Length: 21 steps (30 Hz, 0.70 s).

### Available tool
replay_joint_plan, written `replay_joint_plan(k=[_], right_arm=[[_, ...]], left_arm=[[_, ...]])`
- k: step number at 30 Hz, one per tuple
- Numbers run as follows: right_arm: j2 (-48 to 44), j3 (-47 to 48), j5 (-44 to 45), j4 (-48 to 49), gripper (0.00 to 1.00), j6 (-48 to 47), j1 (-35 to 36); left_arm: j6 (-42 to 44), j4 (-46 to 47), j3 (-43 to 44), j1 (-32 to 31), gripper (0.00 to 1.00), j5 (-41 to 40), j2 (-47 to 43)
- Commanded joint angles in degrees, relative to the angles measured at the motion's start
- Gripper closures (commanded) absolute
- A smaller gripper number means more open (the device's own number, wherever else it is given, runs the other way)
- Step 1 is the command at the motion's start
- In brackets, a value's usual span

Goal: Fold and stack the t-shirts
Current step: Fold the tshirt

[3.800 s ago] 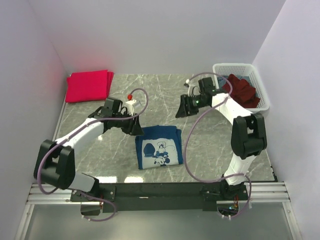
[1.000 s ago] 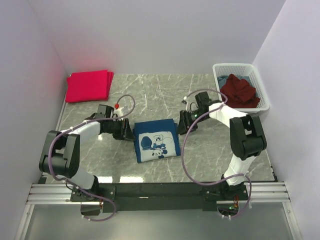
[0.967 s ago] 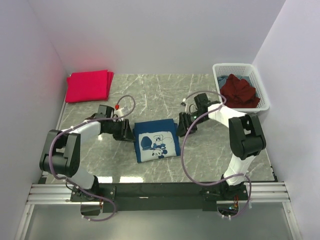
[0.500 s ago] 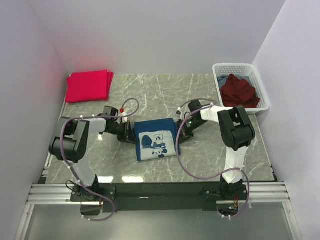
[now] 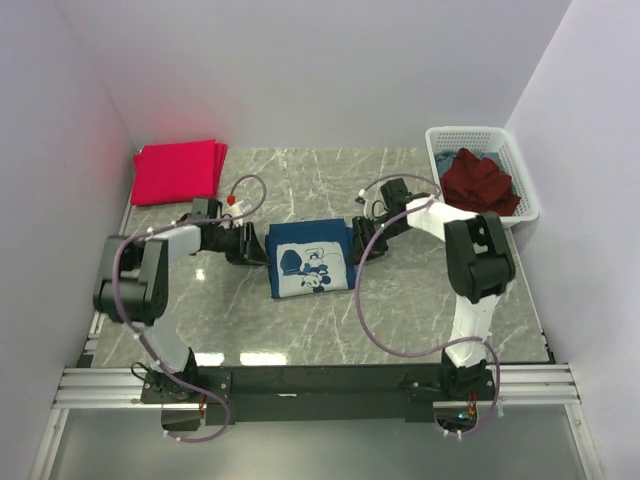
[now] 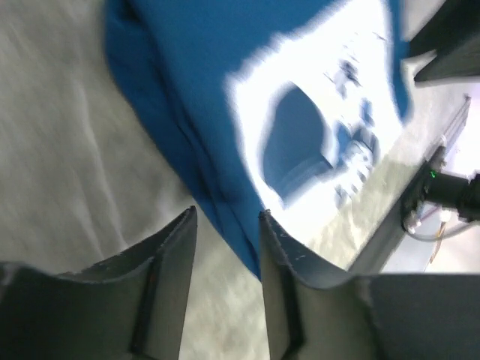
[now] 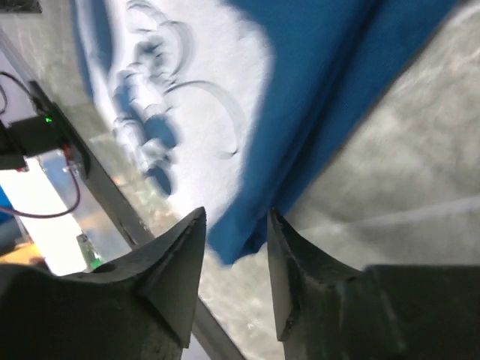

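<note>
A folded navy t-shirt [image 5: 307,258] with a white cartoon print lies flat in the middle of the marble table [image 5: 420,300]. My left gripper [image 5: 258,246] is low at its left edge, my right gripper [image 5: 356,238] low at its right edge. In the left wrist view the gripper [image 6: 226,217] stands open, the navy cloth [image 6: 225,90] reaching between its tips unpinched. The right gripper [image 7: 236,214] is open too, a corner of the shirt [image 7: 337,60] lying loose in the gap. Folded pinkish-red t-shirts [image 5: 178,170] are stacked at the back left. A crumpled maroon t-shirt [image 5: 480,180] fills the basket.
The white lattice basket [image 5: 527,205] stands at the back right against the wall. White walls close in the table on the left, back and right. The arms' black base rail [image 5: 320,380] runs along the near edge.
Both grippers came down to the navy shirt's side edges, and the shirt has slid a little toward the back of the table. Both arms now reach lower.
</note>
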Motion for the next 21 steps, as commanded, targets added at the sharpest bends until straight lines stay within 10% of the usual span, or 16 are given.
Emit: replay_joint_plan(k=[1,15,21], right_arm=[[-12.2,-1.1,-2.6,1.0,0.53,-0.8,-0.9],[-3.5,-12.6,-15.3,29.7,0.92,24.0,11.9],[4.4,-16.2,-14.0,28.7,0.96,20.2,8.8]], left_arm=[[4.0,-0.4,-2.8,0.7,0.54,7.2,-12.2],[-28.9,34.2,-13.8,-13.8,0.88,9.6,-5.7],[-16.9,22.7,-11.2,-10.0,0.90,8.7,7.8]])
